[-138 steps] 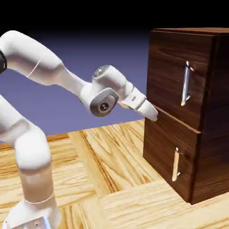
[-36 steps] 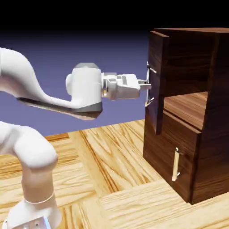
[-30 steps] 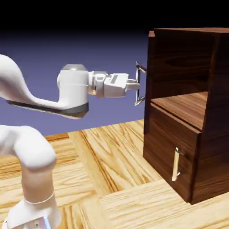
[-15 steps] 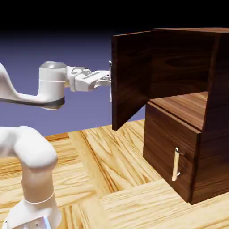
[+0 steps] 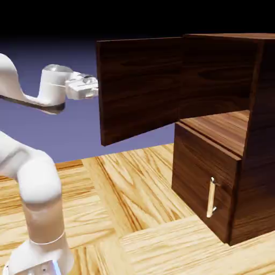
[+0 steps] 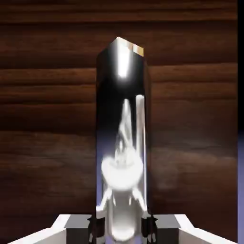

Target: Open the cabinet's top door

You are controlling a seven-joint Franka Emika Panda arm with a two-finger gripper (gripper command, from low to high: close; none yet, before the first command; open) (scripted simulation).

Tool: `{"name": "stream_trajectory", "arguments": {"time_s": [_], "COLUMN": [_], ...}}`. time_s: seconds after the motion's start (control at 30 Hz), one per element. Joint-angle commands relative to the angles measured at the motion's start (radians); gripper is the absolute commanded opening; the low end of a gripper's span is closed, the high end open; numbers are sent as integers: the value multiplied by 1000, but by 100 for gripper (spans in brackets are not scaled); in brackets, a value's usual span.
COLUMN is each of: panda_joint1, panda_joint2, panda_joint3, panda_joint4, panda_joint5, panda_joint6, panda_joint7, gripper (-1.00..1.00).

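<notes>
From where I stand, the cabinet's top door (image 5: 140, 88) is swinging wide, reaching past the cabinet's (image 5: 209, 145) front-left edge, above the wooden tabletop (image 5: 134, 193); the white arm (image 5: 40, 177) is reaching to its outer face. In the hand view, the pincer (image 6: 122, 231) is clamping on the door's shiny bar handle (image 6: 122, 128).
</notes>
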Motion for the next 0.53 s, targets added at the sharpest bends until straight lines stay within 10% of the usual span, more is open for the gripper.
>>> {"name": "stream_trajectory", "arguments": {"time_s": [0.0,0.5], "panda_joint1": [-35,-572], "panda_joint2": [17,27], "panda_joint3": [36,496], "panda_joint4": [32,422], "panda_joint5": [12,149], "panda_joint6": [-31,-298], "panda_joint7": [6,-18], "gripper": [-100,-100]}}
